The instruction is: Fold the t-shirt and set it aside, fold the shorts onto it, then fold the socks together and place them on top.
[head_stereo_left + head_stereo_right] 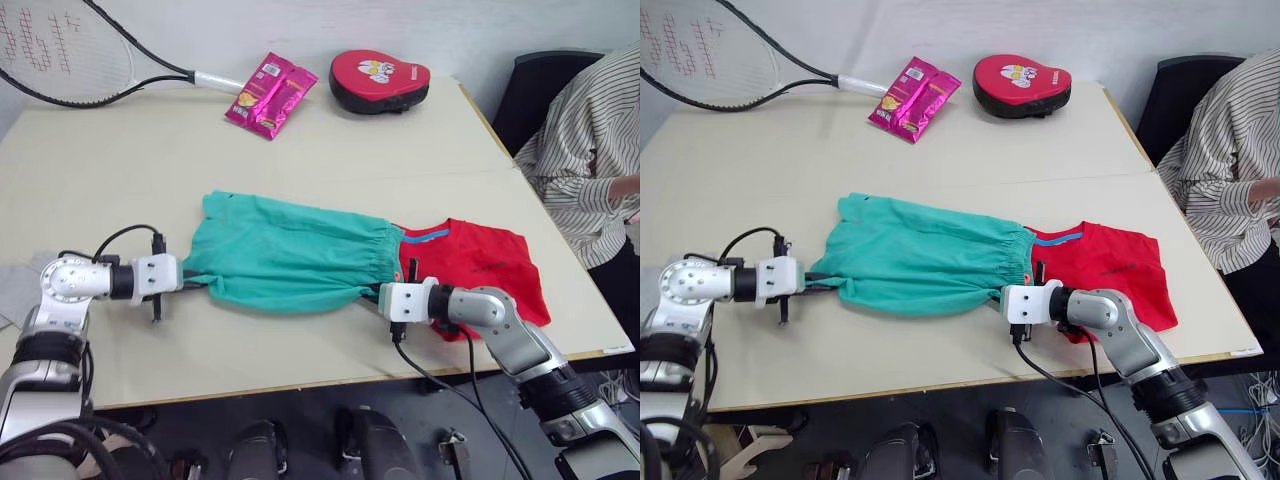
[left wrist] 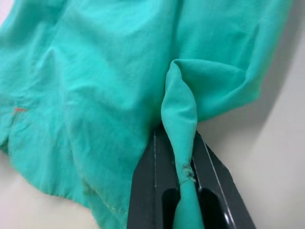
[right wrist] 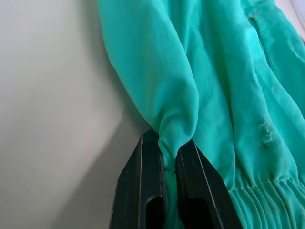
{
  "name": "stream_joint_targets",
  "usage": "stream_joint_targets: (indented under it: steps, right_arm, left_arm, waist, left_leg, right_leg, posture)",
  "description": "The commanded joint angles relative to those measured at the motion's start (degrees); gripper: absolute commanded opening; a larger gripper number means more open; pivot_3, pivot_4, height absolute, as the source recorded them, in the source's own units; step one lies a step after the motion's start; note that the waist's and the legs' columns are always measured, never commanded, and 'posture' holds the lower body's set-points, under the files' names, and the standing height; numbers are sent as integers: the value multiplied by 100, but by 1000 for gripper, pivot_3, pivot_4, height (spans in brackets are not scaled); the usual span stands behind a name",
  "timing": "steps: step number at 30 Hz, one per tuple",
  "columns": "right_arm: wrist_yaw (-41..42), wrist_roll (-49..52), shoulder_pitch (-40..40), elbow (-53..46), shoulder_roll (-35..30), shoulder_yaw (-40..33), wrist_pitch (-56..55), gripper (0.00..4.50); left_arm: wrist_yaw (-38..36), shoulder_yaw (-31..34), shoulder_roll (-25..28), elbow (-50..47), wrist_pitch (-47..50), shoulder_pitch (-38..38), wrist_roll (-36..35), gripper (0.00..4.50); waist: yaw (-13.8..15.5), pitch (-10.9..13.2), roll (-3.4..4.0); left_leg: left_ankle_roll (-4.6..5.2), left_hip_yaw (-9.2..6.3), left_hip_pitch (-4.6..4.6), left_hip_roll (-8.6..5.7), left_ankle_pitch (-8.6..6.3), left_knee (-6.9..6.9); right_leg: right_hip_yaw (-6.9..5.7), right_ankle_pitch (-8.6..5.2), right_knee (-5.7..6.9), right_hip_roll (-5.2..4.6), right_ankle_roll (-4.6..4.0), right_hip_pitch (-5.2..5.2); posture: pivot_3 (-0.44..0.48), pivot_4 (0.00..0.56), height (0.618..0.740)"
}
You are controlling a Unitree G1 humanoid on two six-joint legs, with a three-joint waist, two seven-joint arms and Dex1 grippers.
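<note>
The teal shorts lie stretched out flat across the middle of the table. My left gripper is shut on a bunched bit of their near left hem. At the near waistband corner, my right gripper pinches a fold of the fabric. The red t-shirt lies folded to the right, its blue-trimmed neck edge touching or slightly under the gathered waistband. The grey socks lie at the table's left edge, partly behind my left arm.
A tennis racket, pink snack packets and a red padded oval pad lie along the table's far side. A person in a striped shirt sits at the right by a black chair.
</note>
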Motion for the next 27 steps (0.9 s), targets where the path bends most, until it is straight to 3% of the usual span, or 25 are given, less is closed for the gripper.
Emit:
stream_joint_targets:
  steps: [1,7,10,14,16,18,21,22,25,27]
  right_arm:
    - [346,291,-63,420,-156,-150,-562,0]
    - [889,743,251,467,-367,-226,-790,0]
    - [976,1075,533,191,-400,-370,-189,0]
    - [1080,1276,858,-176,-485,-547,-385,1193]
    - [1352,1684,1077,-432,-598,-712,-518,1837]
    - [1918,2574,1467,-973,-878,-932,-190,2507]
    - [2116,3616,1849,-1758,-1169,-1294,781,2507]
    - [2023,3997,1890,-2057,-1213,-1419,1177,2531]
    - [1540,4700,1643,-2657,-1048,-1486,2250,1922]
    - [1159,4464,1221,-2716,-610,-1160,2606,1239]
  left_arm:
    - [314,748,307,-1846,722,1465,-664,17]
    - [1241,1502,-5,-4021,1792,3427,-951,17]
    - [1377,1576,-133,-4614,2088,3924,-1013,717]
    - [1378,1842,-177,-5085,2489,4435,-1248,2003]
    - [1162,2173,-111,-5395,3103,4822,-1862,2620]
    - [920,2779,33,-5806,4205,5404,-2867,2644]
    - [513,3575,228,-6038,5247,5956,-3804,2644]
    - [431,3798,320,-6072,5497,5955,-4050,2457]
    - [732,3816,424,-6093,5885,5173,-4510,1781]
    - [1063,3196,303,-6056,5738,4325,-4135,1119]
  waist:
    - [-22,0,1]
    - [97,-1,3]
    - [183,-4,1]
    - [195,-5,2]
    - [190,-5,2]
    - [190,-5,2]
    - [181,-4,4]
    - [181,-3,5]
    - [201,-3,11]
    - [226,-1,17]
  left_leg:
    - [-1,1,2,0,-1,-1]
    - [2,-14,4,0,-10,-3]
    - [27,-17,8,-3,-26,-3]
    - [26,-18,9,-3,-31,-3]
    - [23,-19,9,0,-34,-3]
    - [21,-19,7,3,-37,-4]
    - [22,-23,2,7,-38,-7]
    - [21,-23,8,7,-39,-7]
    - [-6,-35,15,6,-47,-6]
    - [-13,-61,31,6,-47,-6]
  right_leg:
    - [2,-1,2,-1,-1,1]
    - [4,-2,-3,-3,-4,6]
    - [5,1,-6,-6,-6,10]
    - [4,1,-9,-8,-8,12]
    - [3,-1,-10,-6,-11,11]
    - [1,-2,-13,-2,-13,11]
    - [0,-4,-17,3,-14,8]
    - [0,-5,-16,4,-14,12]
    - [-3,-10,-29,7,-27,18]
    - [-12,-5,-47,14,-42,44]
  posture:
    - [0,150,740]
    - [0,150,740]
    - [0,150,740]
    - [0,150,740]
    - [0,150,740]
    - [0,150,740]
    - [0,150,740]
    - [0,150,740]
    - [0,150,740]
    - [0,150,740]
